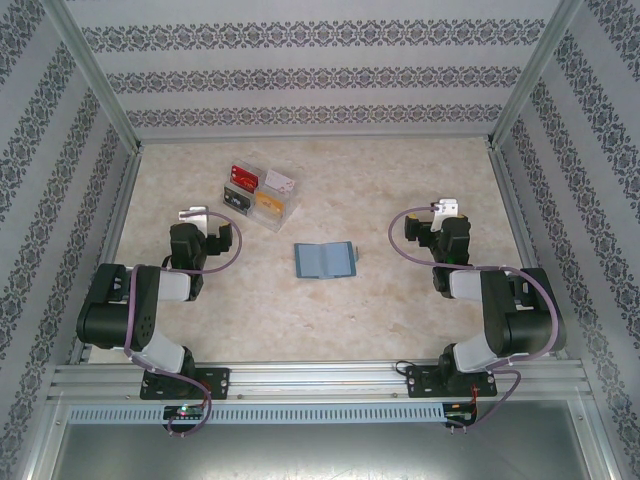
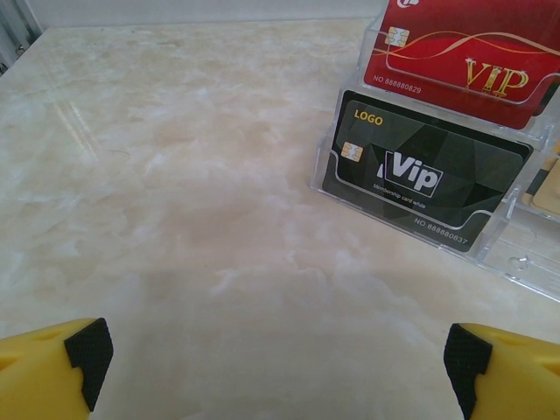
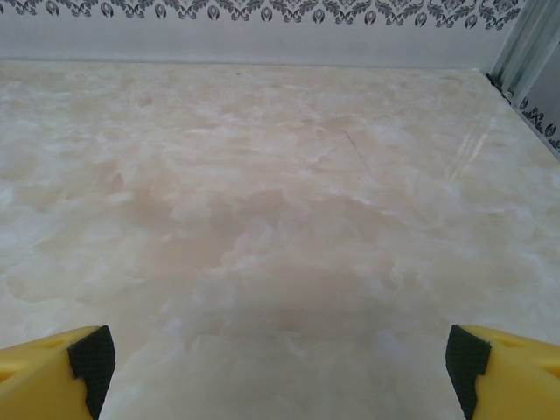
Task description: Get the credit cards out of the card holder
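Note:
The card holder (image 1: 325,259), a flat blue-grey wallet, lies open on the table between the two arms, with neither gripper touching it. Credit cards stand in a clear tray (image 1: 258,195): a red one (image 2: 464,66), a dark one (image 2: 420,175), a white one (image 1: 280,181) and an orange one (image 1: 270,203). My left gripper (image 2: 280,367) is open over bare table, left of and short of the tray. My right gripper (image 3: 280,367) is open over bare table, right of the wallet. Both hold nothing.
The marble-look table (image 1: 400,180) is ringed by patterned walls and a metal frame (image 1: 110,110). Bare table lies between the wallet and each gripper. The far wall (image 3: 262,35) stands well ahead of the right gripper.

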